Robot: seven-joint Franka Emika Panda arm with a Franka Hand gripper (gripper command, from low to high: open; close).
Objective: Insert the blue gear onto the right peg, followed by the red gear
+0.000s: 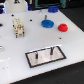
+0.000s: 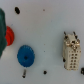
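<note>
The blue gear (image 1: 47, 23) lies flat on the white table (image 1: 15, 50) toward the back. The smaller red gear (image 1: 62, 27) rests just to the exterior view's right of it. A framed base plate (image 1: 46, 56) sits nearer the front, with two dark pegs standing on it; the right peg (image 1: 51, 50) is bare. In the wrist view the blue gear (image 2: 25, 56) and the red gear (image 2: 8, 35) lie close together, seen from well above. A blurred dark green shape (image 2: 2, 22) partly covers the red gear. Whether that shape is a gripper finger is unclear.
A beige block with holes (image 1: 18, 27) stands at the exterior view's left, also seen in the wrist view (image 2: 71, 52). White robot parts (image 1: 17, 4) and dark equipment (image 1: 50, 5) line the table's back edge. Small dark spots (image 2: 17, 9) dot the tabletop.
</note>
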